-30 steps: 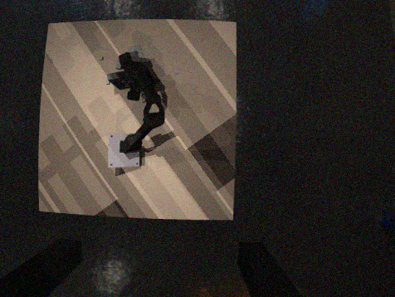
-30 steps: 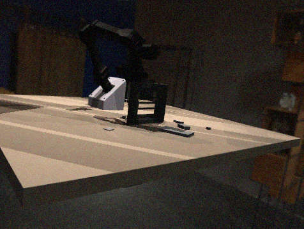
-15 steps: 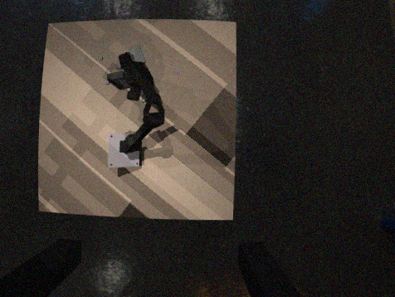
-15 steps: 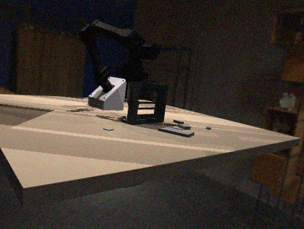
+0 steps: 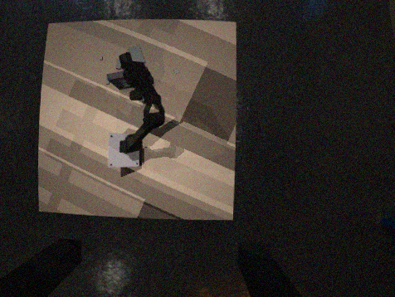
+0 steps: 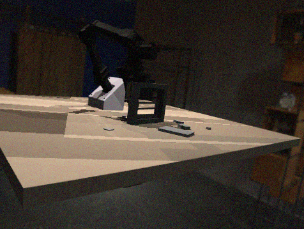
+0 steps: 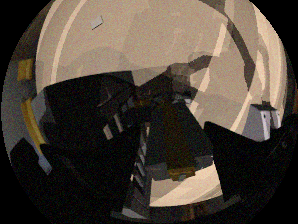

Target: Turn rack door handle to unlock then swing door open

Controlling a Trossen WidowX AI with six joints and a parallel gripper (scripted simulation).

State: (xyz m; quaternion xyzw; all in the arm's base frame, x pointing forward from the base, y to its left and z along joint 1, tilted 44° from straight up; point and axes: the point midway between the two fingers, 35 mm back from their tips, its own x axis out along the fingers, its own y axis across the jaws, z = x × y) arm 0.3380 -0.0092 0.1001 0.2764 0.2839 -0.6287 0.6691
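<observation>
Black, jointed arm (image 5: 154,120) (image 6: 92,51) with chunky segments and an open loop at one link, mounted on a pale lavender-grey, wedge-shaped base (image 5: 114,159) (image 6: 119,100) (image 7: 257,122) dotted with dark screw holes.

The dark gripper (image 5: 135,95) (image 6: 138,77) (image 7: 173,127) hangs behind the top of a dark upright rack (image 5: 117,78) (image 6: 132,105) (image 7: 75,107), its fingers too dim to make out. The black arm (image 5: 154,118) (image 6: 112,29) arches left from above the gripper, then down to a pale wedge-shaped base (image 5: 116,158) (image 6: 117,97) (image 7: 258,123) left of and below the gripper. Lower right of the gripper, a flat grey slab (image 5: 136,54) (image 6: 176,131) lies on the table (image 5: 187,182) (image 6: 96,169) (image 7: 150,40), small blocks (image 6: 184,126) just behind it. A thin chip (image 5: 176,71) (image 6: 108,129) (image 7: 97,22) lies lower left of the gripper.
</observation>
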